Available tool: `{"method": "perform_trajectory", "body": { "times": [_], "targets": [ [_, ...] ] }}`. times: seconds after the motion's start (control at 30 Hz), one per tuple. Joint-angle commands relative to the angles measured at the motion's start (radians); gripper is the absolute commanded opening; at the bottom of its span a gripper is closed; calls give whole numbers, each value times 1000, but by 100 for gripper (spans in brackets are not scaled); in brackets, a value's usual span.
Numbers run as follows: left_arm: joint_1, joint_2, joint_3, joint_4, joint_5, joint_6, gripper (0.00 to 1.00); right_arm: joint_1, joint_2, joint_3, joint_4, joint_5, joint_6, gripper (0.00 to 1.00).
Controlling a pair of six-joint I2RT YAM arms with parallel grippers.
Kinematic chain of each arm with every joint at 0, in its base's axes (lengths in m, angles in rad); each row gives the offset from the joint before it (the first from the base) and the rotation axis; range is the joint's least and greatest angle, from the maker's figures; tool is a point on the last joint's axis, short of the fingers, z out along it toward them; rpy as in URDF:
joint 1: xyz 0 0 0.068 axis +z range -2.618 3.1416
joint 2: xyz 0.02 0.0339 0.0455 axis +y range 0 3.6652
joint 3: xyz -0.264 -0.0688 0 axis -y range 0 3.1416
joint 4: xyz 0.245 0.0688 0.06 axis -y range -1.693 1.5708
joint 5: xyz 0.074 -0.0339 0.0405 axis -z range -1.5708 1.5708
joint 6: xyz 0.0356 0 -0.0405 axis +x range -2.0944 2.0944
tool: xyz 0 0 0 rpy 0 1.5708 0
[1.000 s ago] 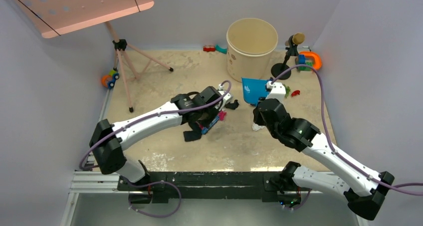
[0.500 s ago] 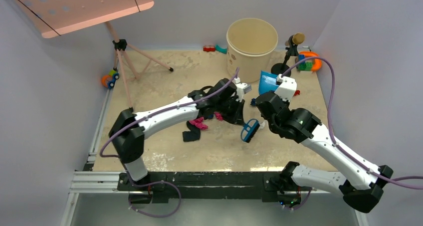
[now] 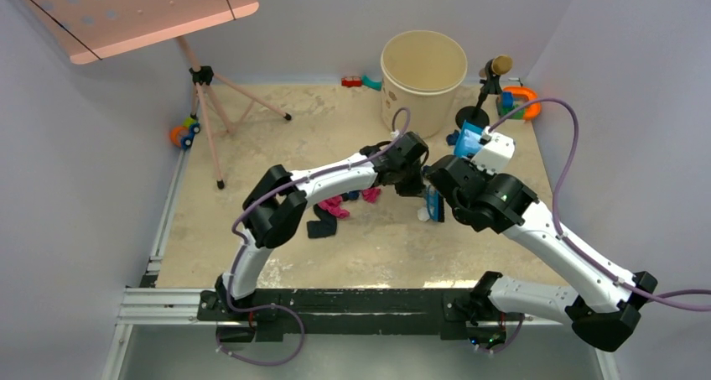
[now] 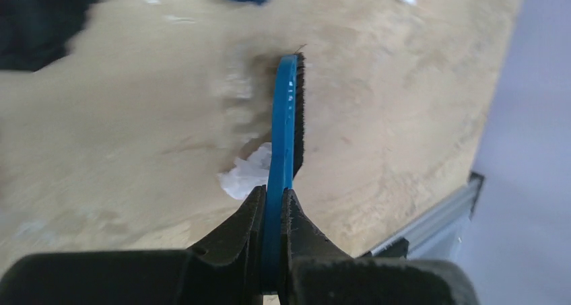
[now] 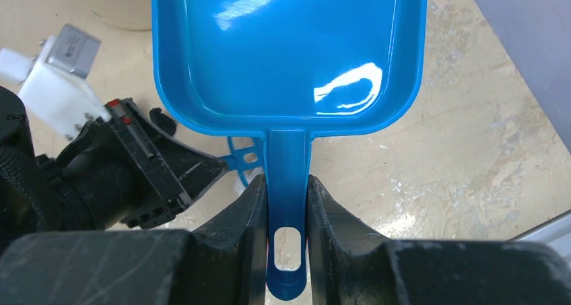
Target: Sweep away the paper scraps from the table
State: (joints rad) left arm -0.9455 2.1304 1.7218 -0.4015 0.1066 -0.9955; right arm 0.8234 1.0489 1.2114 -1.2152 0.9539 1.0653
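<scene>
From above, the paper scraps (image 3: 334, 207), pink, black and blue, lie in a loose group near the middle of the table (image 3: 277, 145). I judge that most of the sweeping is not yet done. The big bucket (image 3: 411, 107) at the back shows nothing inside.

In the left wrist view, my left gripper (image 4: 273, 197) is closed tight on the brush (image 4: 286, 116). One white scrap (image 4: 248, 174) lies just beside the brush.

In the right wrist view, my right gripper (image 5: 286, 184) clamps the handle of the dustpan (image 5: 289, 56). Its tray is empty, so no scrap is collected yet.
</scene>
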Motion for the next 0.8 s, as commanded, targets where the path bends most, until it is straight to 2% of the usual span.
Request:
{"method": "perform_trajectory", "body": {
  "times": [0.0,0.2,0.27,0.33,0.43,0.57,0.63,0.77],
  "targets": [
    [-3,-23,119,-408,-316,-165,0,-4,6,28,-39,61,76,0],
    [-3,-193,59,-745,-616,-254,0,-4,18,22,-35,62,82,0],
    [-3,-263,20,-784,-684,-248,0,-4,19,14,-30,61,80,0],
    [-3,-321,-12,-767,-696,-204,0,-5,21,7,-14,55,68,0],
    [-3,-383,-51,-618,-600,-87,0,-6,21,1,0,49,62,0],
    [1,-419,-134,-241,-406,14,0,-6,19,5,-3,53,64,0],
    [20,-397,-138,-120,-312,22,0,-6,11,8,-8,58,63,0],
    [53,-268,-57,16,-151,-14,0,-7,-12,-2,13,62,39,0]
  ]
}}
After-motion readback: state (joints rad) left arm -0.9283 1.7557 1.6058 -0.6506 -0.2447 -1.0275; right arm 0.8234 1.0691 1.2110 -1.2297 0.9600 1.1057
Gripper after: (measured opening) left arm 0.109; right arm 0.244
